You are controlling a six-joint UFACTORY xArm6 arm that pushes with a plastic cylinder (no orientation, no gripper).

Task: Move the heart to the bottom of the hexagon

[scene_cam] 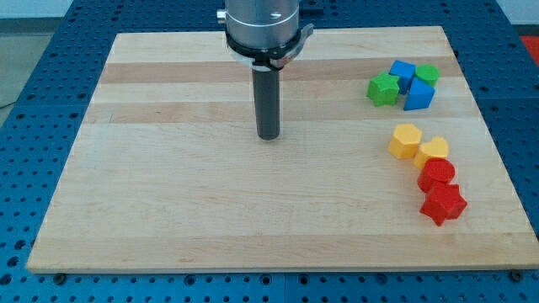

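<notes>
Right now your tip (268, 135) rests on bare bench (168, 185), well left of the yellow hexagon (405, 140) and yellow heart (433, 151); it holds nothing.

From my remote station I see a pale wooden board (210, 210) filling most of the frame, its grain running in long bands from the view's left to the view's right, some bands lighter and some warmer. The light on it is even and soft. Around all four edges of the board lies a blue surface (34, 93) covered in a regular grid of small dark holes. At the view's top left corner, a strip of lighter grey floor (25, 8) shows.
</notes>
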